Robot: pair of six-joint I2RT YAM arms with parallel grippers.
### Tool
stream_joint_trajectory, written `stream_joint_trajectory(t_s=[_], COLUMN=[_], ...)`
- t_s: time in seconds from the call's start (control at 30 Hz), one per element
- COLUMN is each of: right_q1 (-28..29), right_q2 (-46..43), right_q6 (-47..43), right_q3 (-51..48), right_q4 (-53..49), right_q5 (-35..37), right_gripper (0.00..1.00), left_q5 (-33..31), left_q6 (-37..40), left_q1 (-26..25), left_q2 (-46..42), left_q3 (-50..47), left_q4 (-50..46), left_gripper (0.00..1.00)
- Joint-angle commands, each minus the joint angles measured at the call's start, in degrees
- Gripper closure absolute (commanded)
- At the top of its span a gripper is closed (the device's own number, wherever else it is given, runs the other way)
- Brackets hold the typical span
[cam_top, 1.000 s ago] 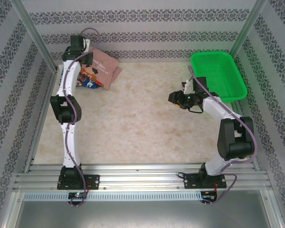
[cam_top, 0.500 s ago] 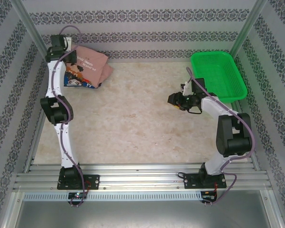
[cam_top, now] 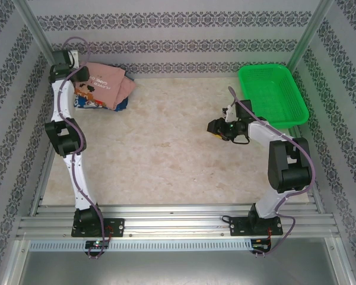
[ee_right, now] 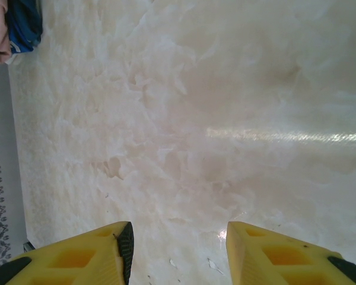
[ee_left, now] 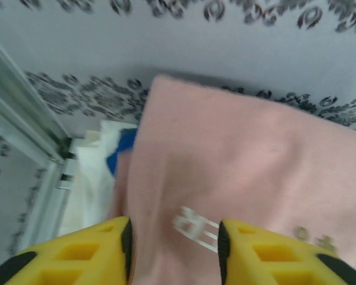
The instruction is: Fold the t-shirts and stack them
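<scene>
The 2 t-shirts lie in 1 pile at the far left corner of the table [cam_top: 166, 154], right by the wall [cam_top: 184, 35]. The pink t-shirt [cam_top: 110, 80] is on top. The blue t-shirt [cam_top: 101, 102] is under it. Its near edge pokes out, and a bit of its picture shows.

The left arm [cam_top: 68, 136] reaches all the way up to that corner. In the left wrist view, the left gripper [ee_left: 174, 246] is just over the pink t-shirt. Its 2 yellow fingers [ee_left: 107, 252] stand apart, but not very wide. Pink cloth with white letters shows in the gap between them. I cannot tell if the tips touch the cloth. Past the left edge of the pink cloth, a bit of blue and something white peek out, close to a metal post [ee_left: 24, 113].

The right gripper [ee_right: 178, 243] hangs over the table, a bit to the right of the middle. Its 2 yellow fingers stand apart too, and it holds nothing. In the right wrist view, the pile sits far off in the top left corner.

The green basket [cam_top: 273, 95] sits at the far right corner, well apart from the t-shirts.
</scene>
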Motion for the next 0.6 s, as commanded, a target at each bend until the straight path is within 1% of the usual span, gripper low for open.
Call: stream_joint_trajectory(t_s=[0.0, 0.03, 0.1, 0.13, 0.17, 0.23, 0.3, 0.33, 0.37, 0.43, 0.57], right_q1=[0.7, 0.87, 1.34, 1.56, 1.79, 2.06, 2.01, 2.06, 2.06, 2.06, 2.15], right_q2=[-0.31, -0.66, -1.21, -1.46, -1.69, -2.16, -2.74, -3.02, -3.32, -3.91, -4.68], right_q6=[0.09, 0.11, 0.22, 0.2, 0.18, -0.11, -0.16, -0.19, -0.31, -0.15, 0.3], right_q3=[-0.79, -0.83, -0.97, -0.95, -1.05, -1.2, -1.71, -1.91, -2.15, -2.75, -3.83], right_q4=[-0.36, -0.31, -0.51, -0.69, -0.9, -1.23, -1.17, -1.15, -1.13, -0.77, 0.29], right_q5=[0.62, 0.78, 0.97, 1.05, 1.06, 1.18, 1.23, 1.23, 1.16, 1.19, 0.8], right_gripper=[0.53, 0.53, 0.53, 0.53, 0.53, 0.53, 0.53, 0.53, 0.53, 0.53, 0.52], left_q5=[5.25, 6.36, 6.37, 6.19, 5.5, 3.95, 3.84, 3.93, 3.86, 4.02, -0.97], left_q6=[-2.45, -2.11, -2.23, -2.54, -2.48, -2.57, -2.45, -2.65, -2.74, -1.66, 4.75], left_q1=[-1.38, -1.86, -2.5, -2.51, -2.46, -2.42, -2.42, -2.42, -2.51, -3.22, -7.68], left_q2=[2.11, 1.88, 1.29, 0.87, 0.21, -2.37, -7.53, -10.93, -13.86, -17.59, -17.64], left_q3=[-1.93, -2.87, -4.29, -4.72, -5.43, -7.85, -14.77, -19.59, -23.53, -26.39, -22.8], left_q4=[4.98, 6.04, 7.07, 7.21, 7.24, 7.73, 12.55, 16.46, 19.72, 21.08, 13.02], left_gripper=[0.49, 0.45, 0.35, 0.25, 0.21, 0.18, 0.14, 0.03, 0.0, 0.0, 0.0])
